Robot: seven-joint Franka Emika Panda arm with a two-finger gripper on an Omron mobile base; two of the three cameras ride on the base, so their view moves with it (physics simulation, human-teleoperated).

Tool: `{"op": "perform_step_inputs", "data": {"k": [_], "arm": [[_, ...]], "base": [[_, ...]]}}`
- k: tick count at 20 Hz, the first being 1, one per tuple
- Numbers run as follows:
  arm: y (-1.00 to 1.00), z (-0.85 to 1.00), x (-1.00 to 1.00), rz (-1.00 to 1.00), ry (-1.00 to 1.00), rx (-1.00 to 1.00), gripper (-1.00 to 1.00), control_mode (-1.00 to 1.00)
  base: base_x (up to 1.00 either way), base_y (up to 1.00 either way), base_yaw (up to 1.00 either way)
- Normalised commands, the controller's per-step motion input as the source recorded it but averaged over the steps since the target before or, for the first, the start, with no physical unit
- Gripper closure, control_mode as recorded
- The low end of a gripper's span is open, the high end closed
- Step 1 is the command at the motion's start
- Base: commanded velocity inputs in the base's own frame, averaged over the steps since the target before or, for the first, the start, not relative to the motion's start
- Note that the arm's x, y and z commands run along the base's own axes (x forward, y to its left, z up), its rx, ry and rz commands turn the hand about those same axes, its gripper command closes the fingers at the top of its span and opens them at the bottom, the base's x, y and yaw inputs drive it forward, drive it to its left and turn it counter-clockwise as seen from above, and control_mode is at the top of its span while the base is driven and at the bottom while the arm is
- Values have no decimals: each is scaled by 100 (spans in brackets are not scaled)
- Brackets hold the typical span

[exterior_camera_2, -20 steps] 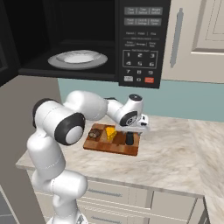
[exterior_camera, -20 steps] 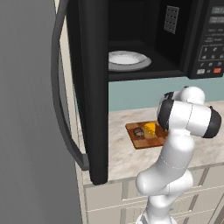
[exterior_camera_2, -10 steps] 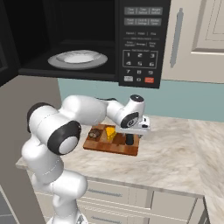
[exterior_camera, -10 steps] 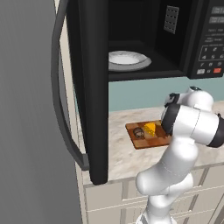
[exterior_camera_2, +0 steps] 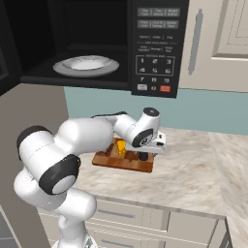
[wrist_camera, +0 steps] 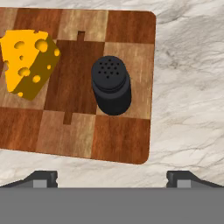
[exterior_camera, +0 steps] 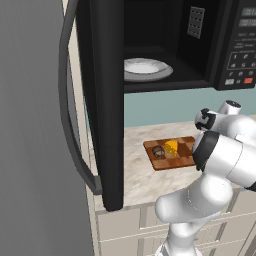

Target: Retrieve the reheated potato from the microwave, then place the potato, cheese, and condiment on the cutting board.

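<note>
The microwave stands open, its wide door swung toward the left, with a white plate inside. On the checkered cutting board below it lie the yellow cheese wedge and the upright black condiment shaker. The grey-brown potato rests on the board's left end beside the cheese. My gripper hangs open a little above the condiment, with its fingertips spread wide and nothing between them.
Marble counter stretches to the right of the cutting board. The microwave's button panel with its red key sits above the board. Pale cabinet doors stand on the right, drawers below the counter edge.
My hand still hovers above the condiment, which stays standing on the board. The arm's elbow has swung outward toward the cameras.
</note>
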Motion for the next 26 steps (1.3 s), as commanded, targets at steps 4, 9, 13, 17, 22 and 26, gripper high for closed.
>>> {"op": "perform_step_inputs", "data": {"k": [4, 9, 13, 17, 22, 26], "arm": [[22, 17, -45, -11, -1, 0, -100, -100], [37, 20, -41, -11, -3, 0, -100, -100], [46, 23, -33, -8, -10, 0, -100, -100], [38, 28, -34, -7, -9, 0, -100, -100], [36, 29, -39, -2, -11, -1, -100, -100], [37, 31, -38, -1, -5, -1, -100, -100]], "base": [[0, 0, 0], [0, 0, 0], [0, 0, 0], [0, 0, 0], [0, 0, 0], [0, 0, 0]]}}
